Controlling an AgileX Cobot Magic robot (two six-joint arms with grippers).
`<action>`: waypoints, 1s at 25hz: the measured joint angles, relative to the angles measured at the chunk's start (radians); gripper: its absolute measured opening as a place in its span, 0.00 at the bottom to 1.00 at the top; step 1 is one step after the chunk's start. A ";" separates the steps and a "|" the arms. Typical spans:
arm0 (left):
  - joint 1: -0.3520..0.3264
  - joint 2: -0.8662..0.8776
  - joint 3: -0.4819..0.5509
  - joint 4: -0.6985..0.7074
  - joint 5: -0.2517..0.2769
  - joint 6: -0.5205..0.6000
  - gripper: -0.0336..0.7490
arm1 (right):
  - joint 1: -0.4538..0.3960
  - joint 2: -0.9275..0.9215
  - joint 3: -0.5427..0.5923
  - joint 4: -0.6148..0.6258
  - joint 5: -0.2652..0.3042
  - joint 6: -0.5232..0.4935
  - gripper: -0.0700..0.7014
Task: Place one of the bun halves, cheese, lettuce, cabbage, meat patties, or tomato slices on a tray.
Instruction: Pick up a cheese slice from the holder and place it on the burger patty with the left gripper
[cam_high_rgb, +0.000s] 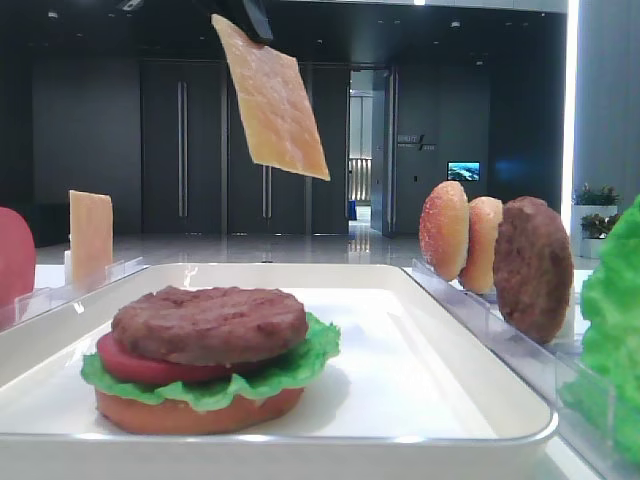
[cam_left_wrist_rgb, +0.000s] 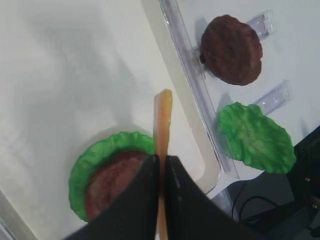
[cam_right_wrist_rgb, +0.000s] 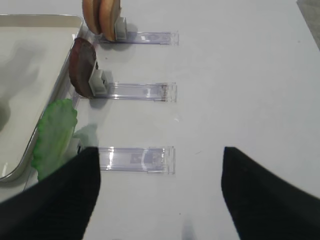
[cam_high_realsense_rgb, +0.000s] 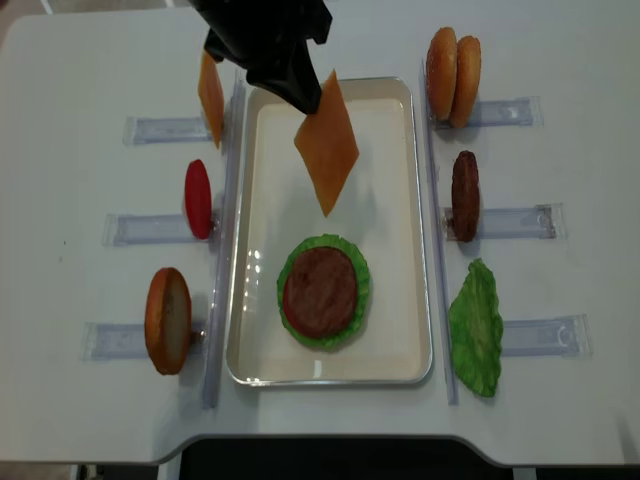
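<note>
Orange cheese (cam_left_wrist_rgb: 163, 117) pinched betw. left fingers (cam_left_wrist_rgb: 142, 200), above tray (cam_left_wrist_rgb: 75, 75).

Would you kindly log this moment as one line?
left gripper: shut on cheese | cheese: hanging above tray | stack: patty top | right gripper: open, empty
</note>
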 joint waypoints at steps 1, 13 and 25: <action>-0.012 0.000 0.000 0.000 -0.007 0.000 0.06 | 0.000 0.000 0.000 0.000 0.000 0.000 0.72; -0.128 -0.003 0.000 0.000 -0.043 0.001 0.06 | 0.000 0.000 0.000 0.000 0.000 0.000 0.72; -0.143 -0.144 0.218 -0.016 -0.159 0.001 0.06 | 0.000 0.000 0.000 0.004 0.000 0.000 0.72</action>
